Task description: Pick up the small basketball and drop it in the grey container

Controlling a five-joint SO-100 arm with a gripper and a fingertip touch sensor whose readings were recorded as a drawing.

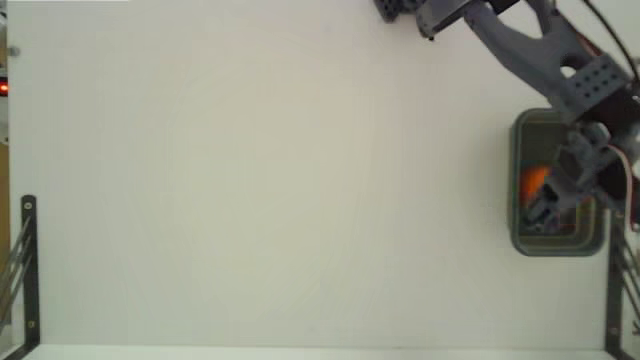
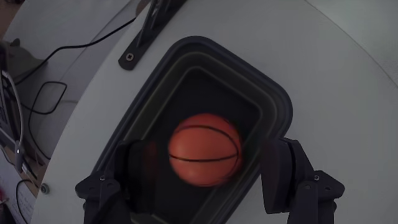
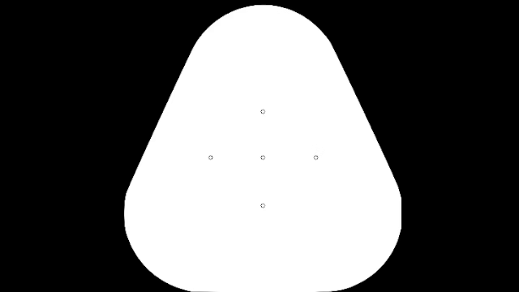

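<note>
Tool inspected from the wrist view: two dark, matte plastic fingers stand apart, one on each side of the small basketball, with a visible gap between each finger and the ball. We find nothing clamped. In the fixed view the tool hangs over the grey container, on a grey printed arm with a perforated bracket.

We note that the small basketball is a round orange sphere with thin black seam lines and a slightly blurred outline. It sits within the opening of the grey container; whether it touches the floor of the container we cannot tell. In the fixed view only an orange patch shows inside the container, left of the tool.

We record the grey container as a rectangular bin with rounded corners, a thick smooth rim and stepped inner walls. Its long axis runs top to bottom in the fixed view and diagonally in the wrist view. It rests on the plain white worktop, and a black perforated metal bracket lies just beyond its far end.
</note>
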